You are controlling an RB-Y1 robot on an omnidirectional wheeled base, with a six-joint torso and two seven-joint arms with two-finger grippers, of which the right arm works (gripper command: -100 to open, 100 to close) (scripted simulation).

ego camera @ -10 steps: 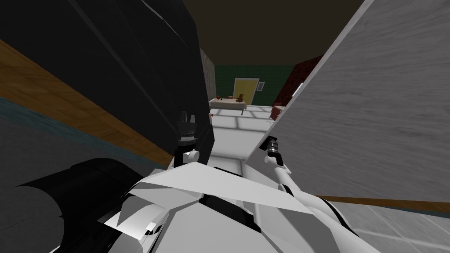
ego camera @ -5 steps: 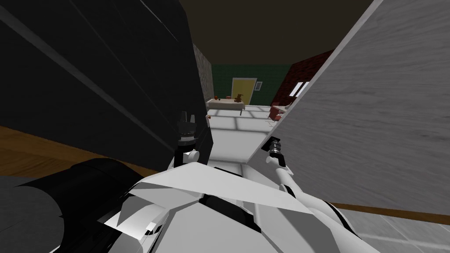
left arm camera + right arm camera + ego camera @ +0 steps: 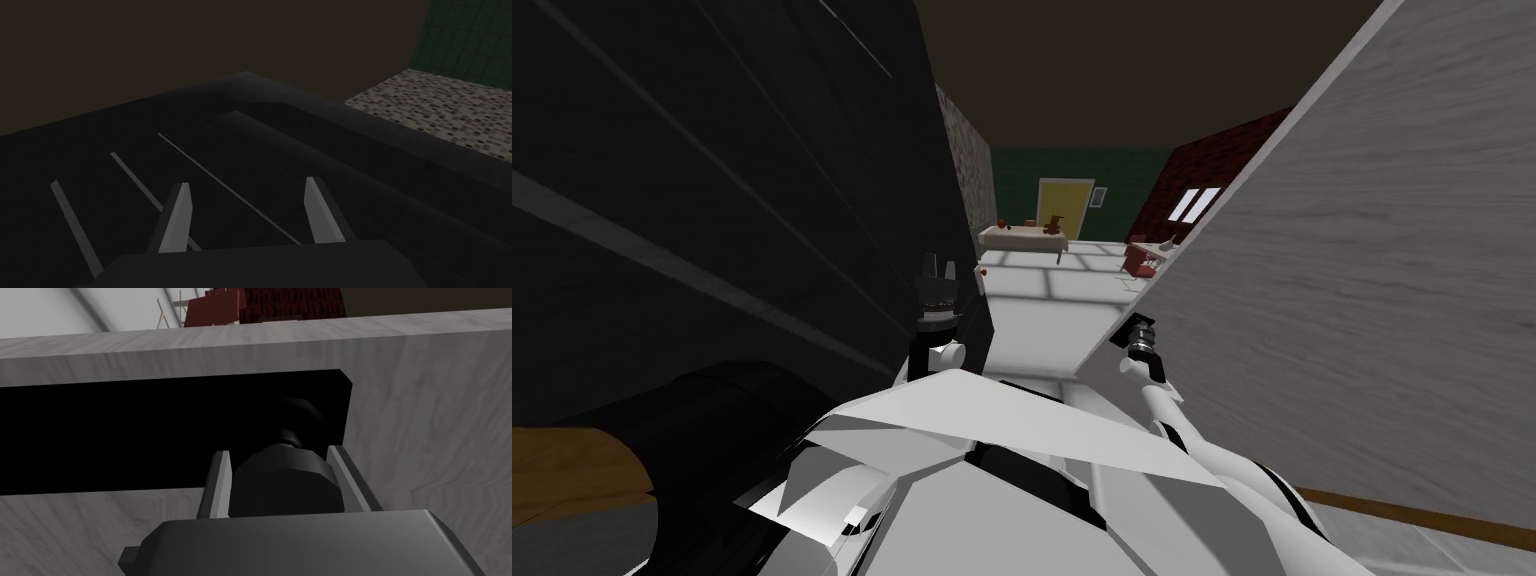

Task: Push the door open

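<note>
Pale floor tiles (image 3: 1032, 320) run ahead through a narrow gap, with a dark panelled surface (image 3: 712, 200) filling the left of the frame and the grey door (image 3: 1362, 280) rising across the right. Nearest, low and right of centre, my right claw (image 3: 280, 452) is clamped on the dark round knob (image 3: 287, 483) by the door's near edge, and my left claw (image 3: 247, 182) hangs spread wide over the dark panels; far off stand a table (image 3: 1022, 236) and a yellow door (image 3: 1065, 205). The slab looks thick, stiff and probably heavy, so I judge this knob the best place to push, though its smooth roundness may slip.
</note>
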